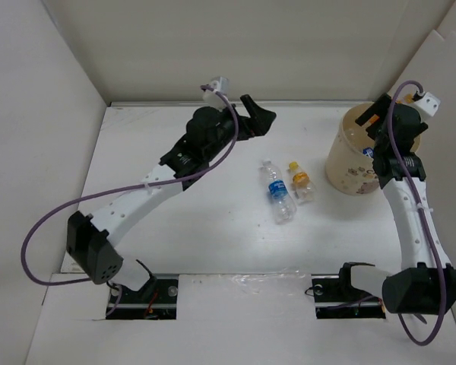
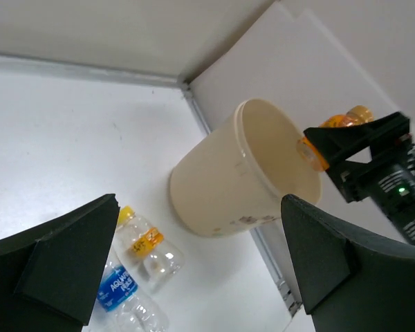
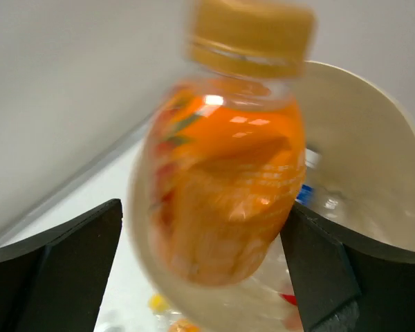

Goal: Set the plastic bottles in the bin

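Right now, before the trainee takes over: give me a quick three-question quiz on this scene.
1. True or false: the left gripper holds a bottle.
2. How many bottles lie on the table outside the bin?
3. The orange-filled bottle is: A) lying on the table, B) between the jaws of the right gripper, above the bin, C) under the left arm.
Key: 1 false, it is open and empty. 2 two: the blue-labelled bottle and the yellow-capped bottle. 3 B.
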Controlling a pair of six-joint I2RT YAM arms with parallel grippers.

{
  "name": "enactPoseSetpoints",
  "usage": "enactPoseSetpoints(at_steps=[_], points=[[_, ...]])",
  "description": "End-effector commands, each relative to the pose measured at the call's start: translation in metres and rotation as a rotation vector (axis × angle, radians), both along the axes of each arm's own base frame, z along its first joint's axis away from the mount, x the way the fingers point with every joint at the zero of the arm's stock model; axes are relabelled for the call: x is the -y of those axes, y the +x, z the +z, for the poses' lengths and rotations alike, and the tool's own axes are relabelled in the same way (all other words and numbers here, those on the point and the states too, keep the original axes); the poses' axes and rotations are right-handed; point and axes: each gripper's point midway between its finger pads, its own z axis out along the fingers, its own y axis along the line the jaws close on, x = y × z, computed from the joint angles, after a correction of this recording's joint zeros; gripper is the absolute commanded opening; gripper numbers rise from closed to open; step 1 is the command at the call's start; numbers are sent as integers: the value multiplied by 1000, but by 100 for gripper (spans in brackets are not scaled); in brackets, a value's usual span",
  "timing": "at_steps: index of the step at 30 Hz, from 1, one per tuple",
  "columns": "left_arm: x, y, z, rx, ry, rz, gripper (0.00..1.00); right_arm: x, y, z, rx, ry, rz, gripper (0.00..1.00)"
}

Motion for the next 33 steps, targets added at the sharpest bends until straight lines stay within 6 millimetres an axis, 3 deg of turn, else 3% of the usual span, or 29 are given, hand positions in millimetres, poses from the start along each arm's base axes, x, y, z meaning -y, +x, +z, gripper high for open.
enactPoseSetpoints(at_steps=[1, 6, 11, 12, 13, 15, 16, 19, 21, 29, 31, 33], points=[[29, 3, -26, -57, 96, -50, 100, 37, -21, 13, -29, -28, -194, 100], [42, 16, -81, -225, 172, -35, 100, 52, -37, 31, -34, -45, -285, 100], [67, 15, -130, -349, 296, -20, 100, 38, -50, 48, 1, -49, -264, 100], [66, 18, -164, -419, 378, -2, 100, 34, -56, 56, 25, -46, -254, 100], [74, 20, -159, -425, 375, 5, 100, 29, -57, 62, 48, -41, -230, 100], [80, 24, -189, -487, 412, 15, 100, 17, -61, 66, 66, -41, -176, 100], [85, 24, -192, -498, 413, -7, 100, 15, -63, 69, 70, -48, -166, 100], [84, 23, -225, -583, 451, 22, 100, 5, -67, 72, 80, -52, -127, 100], [83, 25, -230, -592, 452, 38, 100, 1, -72, 75, 96, -49, -107, 100], [83, 24, -305, -714, 529, 76, 100, -21, -78, 82, 145, -31, 12, 100], [83, 31, -320, -737, 533, 93, 95, -28, -75, 79, 144, -28, 43, 100], [83, 34, -332, -747, 537, 112, 83, -35, -73, 75, 135, -26, 70, 100]])
